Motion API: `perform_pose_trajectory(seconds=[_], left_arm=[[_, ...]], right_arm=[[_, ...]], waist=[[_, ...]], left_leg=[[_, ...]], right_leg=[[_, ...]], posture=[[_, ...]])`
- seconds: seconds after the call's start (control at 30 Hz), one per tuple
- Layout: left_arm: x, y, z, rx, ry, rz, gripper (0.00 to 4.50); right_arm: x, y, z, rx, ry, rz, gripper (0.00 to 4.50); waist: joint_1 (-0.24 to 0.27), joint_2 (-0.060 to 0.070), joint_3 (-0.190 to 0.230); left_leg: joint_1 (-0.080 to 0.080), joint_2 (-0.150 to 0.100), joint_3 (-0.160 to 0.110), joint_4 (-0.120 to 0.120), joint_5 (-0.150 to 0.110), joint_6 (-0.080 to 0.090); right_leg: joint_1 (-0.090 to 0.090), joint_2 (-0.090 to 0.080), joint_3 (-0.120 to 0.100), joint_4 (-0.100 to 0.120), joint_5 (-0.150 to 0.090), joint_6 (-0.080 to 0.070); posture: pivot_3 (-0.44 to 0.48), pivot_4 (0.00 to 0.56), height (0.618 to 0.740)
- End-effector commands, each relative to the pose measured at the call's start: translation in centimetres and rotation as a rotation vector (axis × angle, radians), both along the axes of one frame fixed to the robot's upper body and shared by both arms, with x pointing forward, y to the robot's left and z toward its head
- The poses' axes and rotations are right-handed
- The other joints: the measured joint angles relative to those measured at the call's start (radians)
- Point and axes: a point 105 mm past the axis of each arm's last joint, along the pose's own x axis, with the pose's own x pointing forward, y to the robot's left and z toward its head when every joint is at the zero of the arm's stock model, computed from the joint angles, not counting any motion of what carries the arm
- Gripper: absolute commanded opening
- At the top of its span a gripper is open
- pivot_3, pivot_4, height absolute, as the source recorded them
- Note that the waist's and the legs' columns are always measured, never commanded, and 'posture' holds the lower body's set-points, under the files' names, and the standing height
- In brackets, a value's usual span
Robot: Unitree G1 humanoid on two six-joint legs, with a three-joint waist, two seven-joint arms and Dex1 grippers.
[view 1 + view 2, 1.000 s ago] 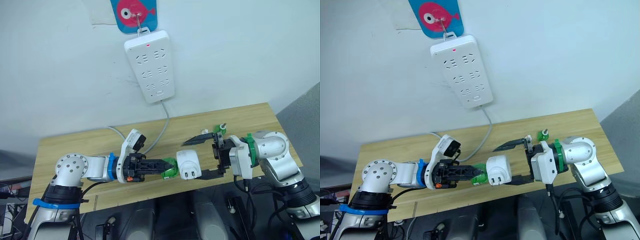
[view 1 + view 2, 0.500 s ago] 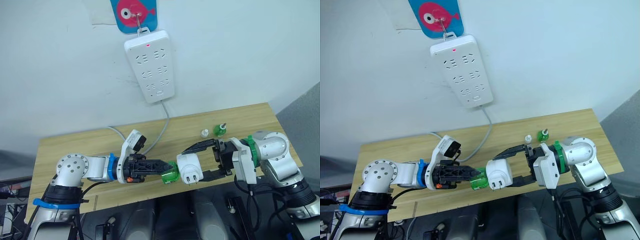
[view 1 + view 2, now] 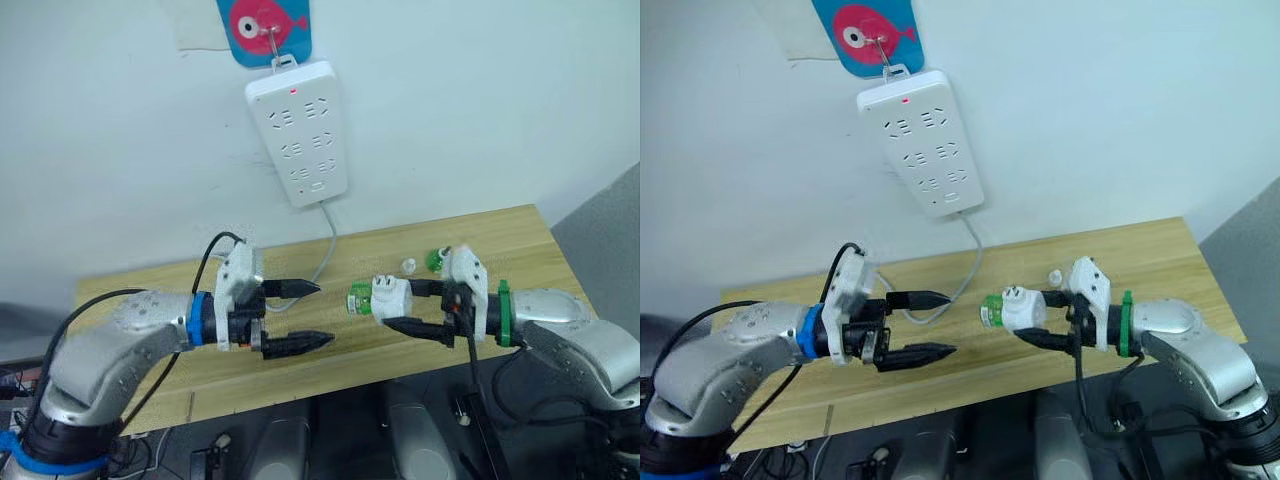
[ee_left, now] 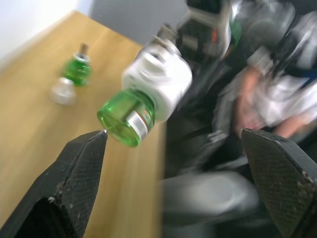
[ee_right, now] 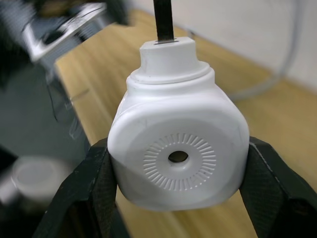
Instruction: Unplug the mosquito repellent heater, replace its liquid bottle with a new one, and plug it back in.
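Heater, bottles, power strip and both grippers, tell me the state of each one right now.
Heater: unplugged, clamped in the right gripper, held above the table.
Green bottle in the heater: fitted, sticking out toward the left gripper.
Second green bottle: upright on the table, uncapped.
Small clear cap: loose on the table beside it.
Power strip: hanging on the wall, red light on, sockets empty.
Left gripper: open, holding nothing.

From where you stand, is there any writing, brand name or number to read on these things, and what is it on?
No text can be read.
Green bottle in the mosquito repellent heater: has a label band, print too blurred to read.
Power strip on the wall: no legible marks, only a red light.
Fish picture above it: no words.
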Motion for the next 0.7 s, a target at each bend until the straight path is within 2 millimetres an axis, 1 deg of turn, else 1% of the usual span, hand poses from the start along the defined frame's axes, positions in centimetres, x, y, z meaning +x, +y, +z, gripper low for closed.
perform_pose_trajectory(seconds=[0.03, 0.1, 0.13, 0.23, 0.33, 0.47, 0.6, 0.7], left_arm=[[-0.4, -1.4, 0.2, 0.084, -0.386, -0.022, 4.5], [-0.5, -1.7, -0.6, 0.127, -0.503, -0.038, 4.5], [-0.4, -1.9, -1.0, 0.14, -0.55, -0.036, 4.5], [0.3, -2.3, -2.0, 0.172, -0.643, -0.013, 4.5], [1.1, -2.5, -2.7, 0.194, -0.677, 0.021, 4.5], [1.6, -3.1, -2.6, 0.192, -0.729, 0.031, 4.5], [2.0, -3.6, -2.7, 0.175, -0.724, 0.062, 4.5], [2.4, -4.5, -2.8, 0.168, -0.71, 0.065, 4.5]], right_arm=[[-0.3, 0.3, 0.6, 0.018, 0.154, -0.088, 2.98], [-0.5, 0.4, 0.5, -0.004, 0.227, -0.096, 2.98], [-0.5, 0.4, 0.4, -0.008, 0.262, -0.112, 2.98], [-0.2, 0.6, 0.5, -0.006, 0.311, -0.14, 2.98], [-0.2, 0.9, 0.7, 0.019, 0.333, -0.147, 2.98], [-0.1, 1.0, 0.8, 0.028, 0.344, -0.158, 2.98], [-0.1, 1.4, 1.1, 0.049, 0.356, -0.157, 2.98], [0.0, 1.6, 1.1, 0.056, 0.366, -0.168, 2.98]], waist=[[0.004, 0.0, 0.0], [0.008, 0.0, 0.0], [0.011, 0.0, 0.0], [0.012, -0.001, -0.001], [0.012, -0.001, -0.001], [0.007, 0.0, -0.001], [-0.004, -0.001, -0.001], [-0.007, -0.001, -0.001]], left_leg=[[0.0, 0.0, 0.0, 0.0, 0.0, 0.0], [-0.001, 0.0, -0.001, 0.0, -0.001, 0.001], [-0.002, 0.0, -0.001, 0.0, -0.001, 0.001], [-0.002, 0.0, -0.002, 0.0, -0.001, 0.002], [-0.003, 0.0, -0.001, 0.0, -0.001, 0.002], [-0.002, -0.001, -0.001, 0.0, -0.001, 0.002], [-0.002, -0.001, 0.0, 0.0, -0.001, 0.002], [-0.002, -0.001, 0.0, 0.0, -0.001, 0.002]], right_leg=[[0.0, 0.0, 0.0, -0.001, 0.0, 0.0], [0.0, 0.0, -0.001, -0.001, 0.0, 0.0], [0.0, 0.0, -0.001, -0.001, 0.0, 0.0], [0.0, 0.0, -0.002, -0.002, 0.001, 0.0], [-0.001, 0.0, -0.003, 0.0, 0.001, 0.0], [-0.001, 0.0, -0.006, 0.001, 0.001, 0.0], [-0.001, 0.0, -0.006, 0.002, 0.001, 0.0], [-0.002, 0.001, -0.007, 0.002, 0.001, 0.001]], posture=[[-0.075, 0.349, 0.74], [-0.075, 0.349, 0.74], [-0.073, 0.338, 0.74], [-0.08, 0.331, 0.74], [-0.084, 0.33, 0.74], [-0.092, 0.34, 0.74], [-0.095, 0.342, 0.74], [-0.098, 0.348, 0.74]])
